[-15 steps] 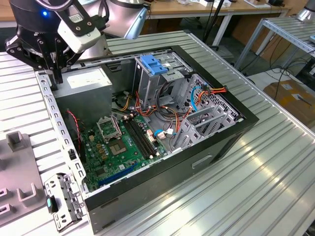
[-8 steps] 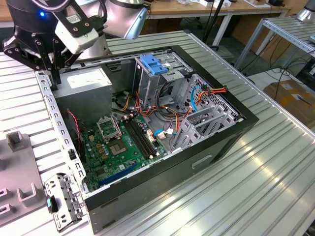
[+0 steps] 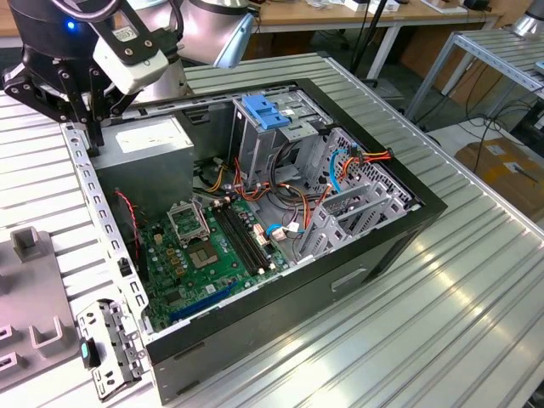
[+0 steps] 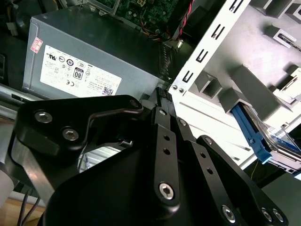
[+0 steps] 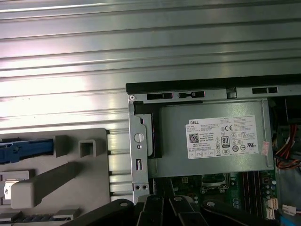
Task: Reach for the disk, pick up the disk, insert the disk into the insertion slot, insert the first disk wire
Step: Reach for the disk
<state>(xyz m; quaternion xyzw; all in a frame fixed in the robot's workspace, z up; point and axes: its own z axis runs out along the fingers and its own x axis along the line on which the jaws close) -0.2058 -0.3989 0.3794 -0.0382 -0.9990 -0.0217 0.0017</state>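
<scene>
At the exterior view's left the grey tray (image 3: 30, 297) lies on the worktop (image 3: 476, 280); in the second wrist view the disk (image 4: 272, 136) rests in it, propped at a tilt. Our tool (image 3: 83, 127) hovers over a corner of the computer case (image 3: 425, 212) beside the power supply (image 3: 149, 140), fingers together on nothing, apart from the disk. Farther right sits the slot (image 3: 357, 200). We judge the disk stiff, fairly heavy and shock-sensitive; the long edges of its blue frame (image 4: 249, 127) look the safest hold, though smooth plastic may slip
</scene>
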